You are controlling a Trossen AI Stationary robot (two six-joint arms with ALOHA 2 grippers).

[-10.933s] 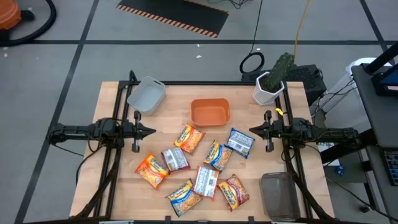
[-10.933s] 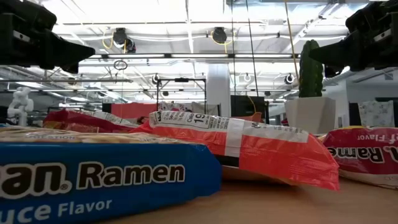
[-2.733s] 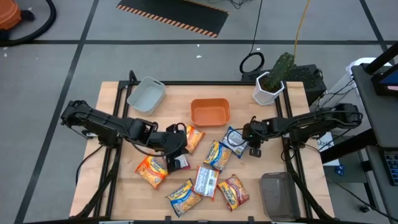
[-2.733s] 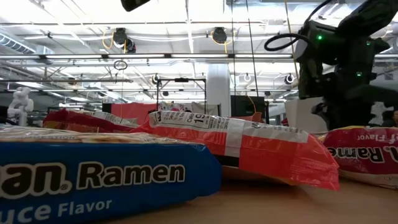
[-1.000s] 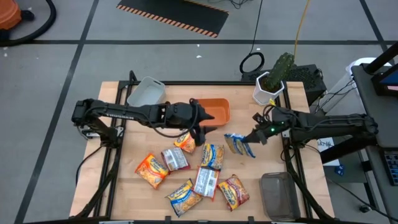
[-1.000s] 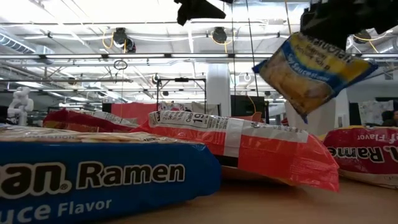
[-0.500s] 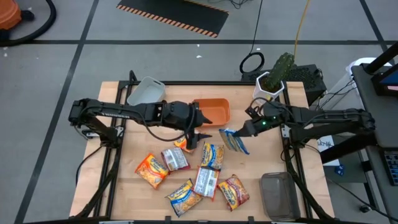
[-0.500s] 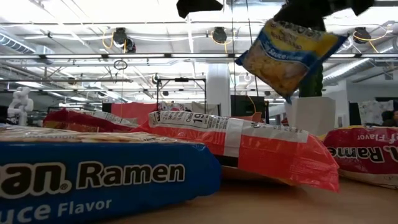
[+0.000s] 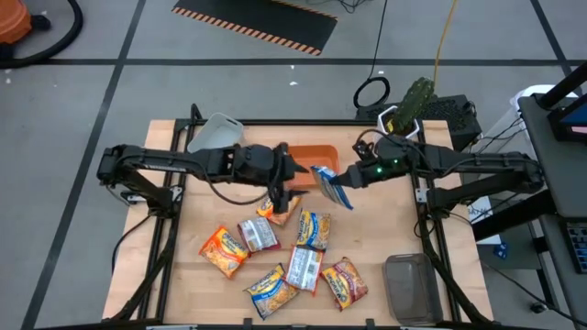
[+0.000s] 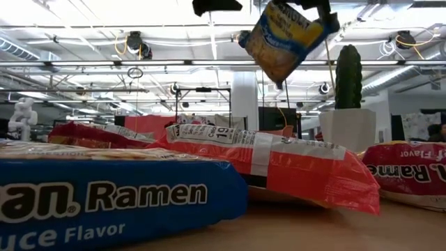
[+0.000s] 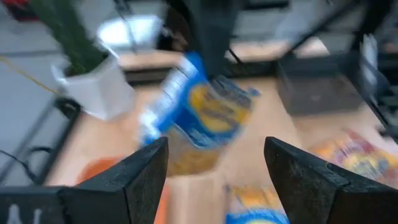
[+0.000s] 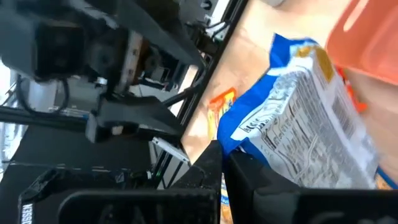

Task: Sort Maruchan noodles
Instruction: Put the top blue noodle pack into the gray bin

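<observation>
My right gripper [image 9: 349, 177] is shut on a blue-and-yellow Maruchan noodle packet [image 9: 329, 186], held in the air beside the right end of the orange bin [image 9: 303, 158]. The low view shows this packet [image 10: 284, 38] high above the table. My left gripper [image 9: 292, 183] hovers open over the table's middle, just left of that packet, with nothing between its fingers [image 11: 146, 180]. Several more packets lie flat on the table, among them an orange one [image 9: 223, 250], a silver-red one [image 9: 258, 234] and a yellow-blue one [image 9: 313, 228]. My right gripper pinches the packet's end [image 12: 249, 152] between its two fingers, coming from the table's right side and slanting a little downward. The packet is lifted clear and hangs tilted below and beyond the fingers, its printed back [image 12: 311, 130] toward the wrist camera.
A grey bin [image 9: 215, 137] stands at the far left and a clear bin [image 9: 411, 286] at the near right corner. A cactus in a white pot [image 9: 402, 119] stands at the far right, close behind my right arm.
My right gripper has risen and gone toward the table's left and far edges, toward the orange bin, carrying the blue-and-yellow packet higher above the table. The packet has swung along, still hanging tilted.
</observation>
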